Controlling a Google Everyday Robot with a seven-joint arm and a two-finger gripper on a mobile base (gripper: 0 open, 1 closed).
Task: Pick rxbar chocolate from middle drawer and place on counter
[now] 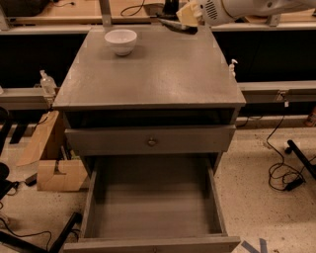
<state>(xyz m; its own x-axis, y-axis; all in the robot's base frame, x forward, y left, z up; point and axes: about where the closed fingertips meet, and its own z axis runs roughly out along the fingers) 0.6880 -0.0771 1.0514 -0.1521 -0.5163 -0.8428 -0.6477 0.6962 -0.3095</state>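
Note:
My gripper [187,19] is at the top of the camera view, over the back edge of the counter [153,74]. Its cream fingers [185,12] are shut on the rxbar chocolate [176,25], a flat black bar that sticks out to the left, just above or on the counter's back edge. The middle drawer [153,207] is pulled open at the bottom, and its grey floor shows nothing in it.
A white bowl [121,40] stands at the counter's far left. A shut drawer front with a round knob [152,142] sits above the open drawer. A cardboard box [54,173] and a spray bottle [47,81] are at left, and cables [284,178] lie on the floor at right.

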